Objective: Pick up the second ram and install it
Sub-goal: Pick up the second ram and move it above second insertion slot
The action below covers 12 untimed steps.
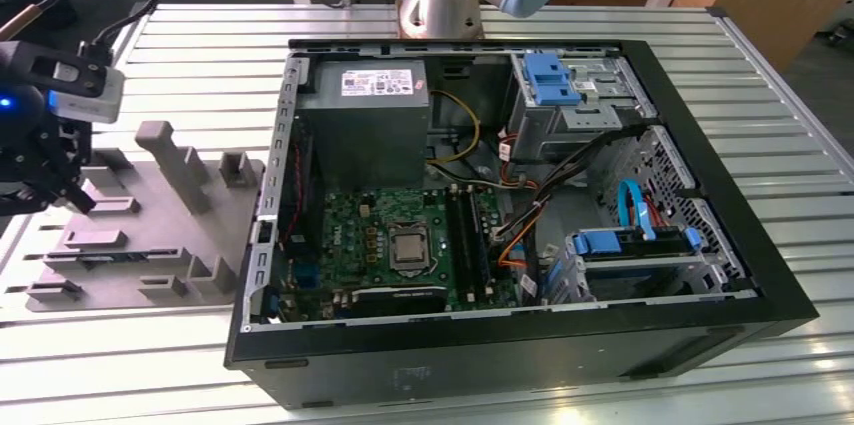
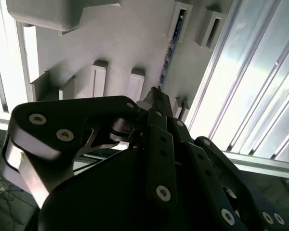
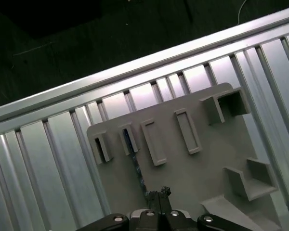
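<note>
The hand (image 3: 159, 193), fingers drawn together, is hovering by one end of the memory stick (image 3: 135, 161), which is standing on edge in the grey tray (image 3: 192, 178) on the counter (image 3: 62, 144), probably light, stiff and fragile, best pinched across its flat faces.

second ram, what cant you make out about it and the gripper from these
- First wrist view: the second ram lies edge-on in the grey tray, too thin to tell its chips. Its near end is hidden behind the gripper.
- Second wrist view: the gripper's body covers the ram's end, so contact cannot be judged.
- Exterior view: the gripper is partly cut off by the left edge.
- Exterior view: the motherboard slots are too dark to tell whether filled.
</note>
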Each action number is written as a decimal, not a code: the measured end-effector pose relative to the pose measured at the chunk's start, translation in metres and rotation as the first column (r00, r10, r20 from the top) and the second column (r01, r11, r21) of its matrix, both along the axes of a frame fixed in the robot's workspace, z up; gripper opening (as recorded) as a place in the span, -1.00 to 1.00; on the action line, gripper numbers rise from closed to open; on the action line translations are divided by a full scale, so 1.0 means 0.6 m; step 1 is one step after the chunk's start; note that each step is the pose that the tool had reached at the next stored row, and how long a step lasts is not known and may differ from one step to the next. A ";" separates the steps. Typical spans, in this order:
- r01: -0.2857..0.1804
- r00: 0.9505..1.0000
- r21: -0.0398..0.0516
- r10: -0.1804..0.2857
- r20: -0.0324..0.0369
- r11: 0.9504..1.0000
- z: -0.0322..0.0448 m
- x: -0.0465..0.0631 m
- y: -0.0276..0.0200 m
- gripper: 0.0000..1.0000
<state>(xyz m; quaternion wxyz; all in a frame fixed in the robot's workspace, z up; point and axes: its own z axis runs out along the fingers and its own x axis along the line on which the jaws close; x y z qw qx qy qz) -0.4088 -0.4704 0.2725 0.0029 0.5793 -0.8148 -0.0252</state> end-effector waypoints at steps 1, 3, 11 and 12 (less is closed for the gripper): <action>-0.018 1.000 0.000 0.018 0.000 1.000 0.000 0.000 0.0000 -0.79; -0.054 0.999 0.000 0.054 0.000 0.999 -0.001 0.000 0.0000 -0.79; -0.199 0.980 0.000 0.199 0.000 0.980 -0.005 0.000 0.0000 -0.79; -0.217 0.976 0.000 0.217 0.000 0.976 -0.006 0.000 0.0000 -0.79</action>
